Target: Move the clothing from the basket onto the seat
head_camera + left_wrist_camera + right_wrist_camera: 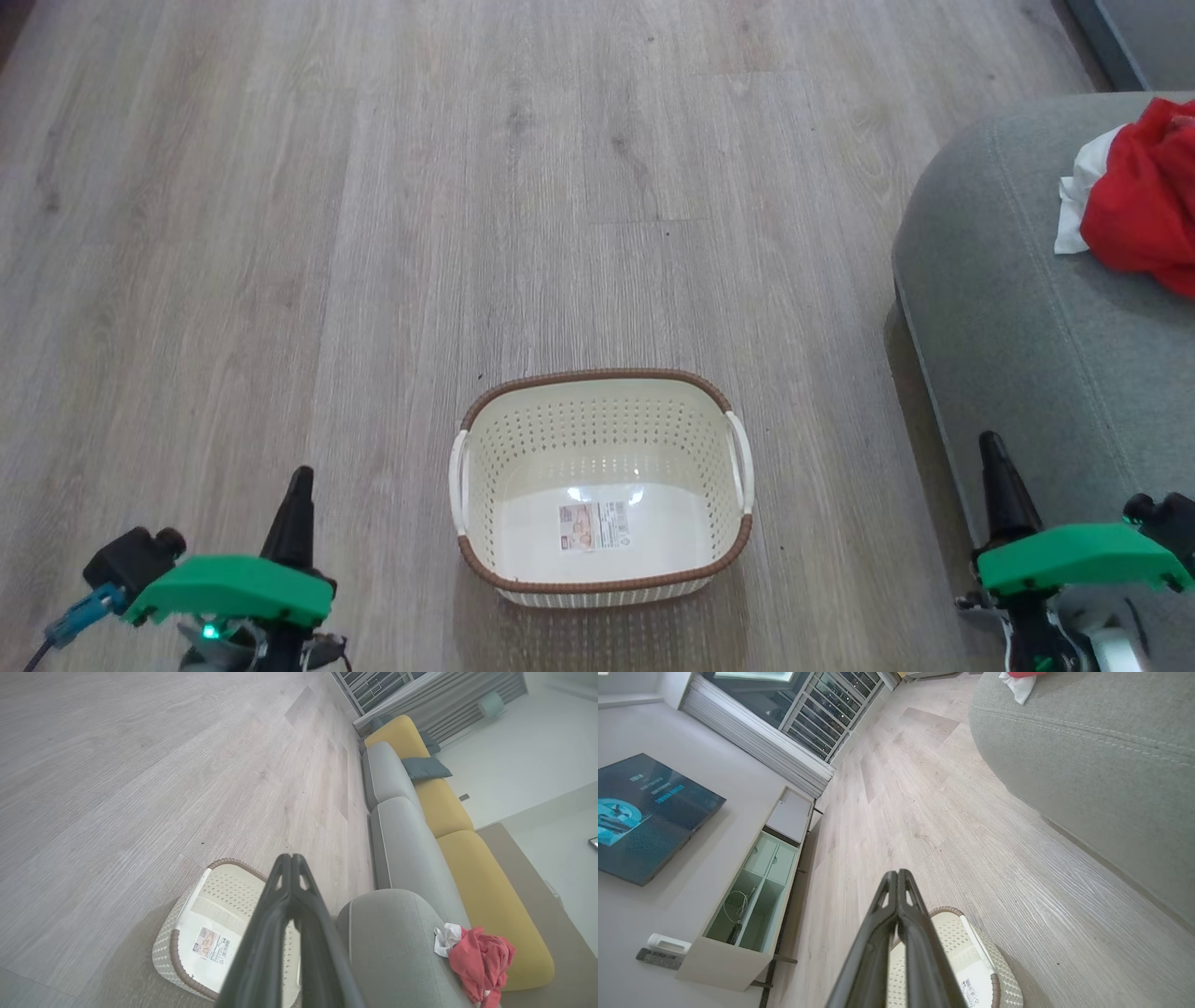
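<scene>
The cream perforated basket (602,485) with a brown rim stands on the wood floor in the middle of the head view, holding nothing but its label sticker. The red clothing (1144,201) with white trim lies bunched on the grey seat (1018,308) at the right edge. My left gripper (301,478) is at the lower left, shut and empty, well left of the basket. My right gripper (990,443) is at the lower right, shut and empty, over the seat's near edge. The left wrist view shows the basket (210,938), the seat (392,947) and the clothing (481,961) beyond the shut left gripper (290,857).
A long sofa (448,812) with grey and yellow cushions runs away from the seat. In the right wrist view a low white cabinet (752,896) and a dark screen (644,812) stand along the wall, with a window grille (822,714) beyond. Wood floor (373,233) surrounds the basket.
</scene>
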Controlling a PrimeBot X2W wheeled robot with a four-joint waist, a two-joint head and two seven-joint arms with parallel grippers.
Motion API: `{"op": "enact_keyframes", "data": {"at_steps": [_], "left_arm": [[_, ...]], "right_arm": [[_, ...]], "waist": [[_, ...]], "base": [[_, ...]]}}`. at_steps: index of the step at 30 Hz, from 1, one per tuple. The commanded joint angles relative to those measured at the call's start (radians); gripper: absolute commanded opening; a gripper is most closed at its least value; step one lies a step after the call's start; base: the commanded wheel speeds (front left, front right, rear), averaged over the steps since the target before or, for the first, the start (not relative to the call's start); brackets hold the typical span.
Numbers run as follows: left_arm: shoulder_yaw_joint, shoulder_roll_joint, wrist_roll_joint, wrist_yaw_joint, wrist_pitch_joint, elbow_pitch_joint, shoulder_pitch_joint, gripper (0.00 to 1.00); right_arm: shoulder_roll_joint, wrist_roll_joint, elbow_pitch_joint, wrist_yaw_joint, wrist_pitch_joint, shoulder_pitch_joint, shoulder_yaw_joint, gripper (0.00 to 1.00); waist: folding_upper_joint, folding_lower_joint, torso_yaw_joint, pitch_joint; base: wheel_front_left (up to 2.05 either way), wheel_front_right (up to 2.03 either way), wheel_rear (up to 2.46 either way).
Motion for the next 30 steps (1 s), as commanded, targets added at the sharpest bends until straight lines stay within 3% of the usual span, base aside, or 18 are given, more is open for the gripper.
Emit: {"op": "enact_keyframes", "data": {"at_steps": [1, 30], "left_arm": [[0.026, 0.007, -0.038, -0.008, 0.011, -0.040, -0.052, 0.00], [0.054, 0.008, -0.364, -0.022, 0.094, -0.075, -0.059, 0.00]], "right_arm": [[-0.005, 0.040, -0.041, 0.000, 0.009, -0.049, 0.007, 0.00], [-0.005, 0.382, -0.060, 0.000, 0.096, -0.065, 0.001, 0.00]], "waist": [[0.0000, 0.0000, 0.000, 0.000], [0.0000, 0.0000, 0.004, -0.006]], "base": [[0.00, 0.00, 0.00], [0.00, 0.00, 0.00]]}}
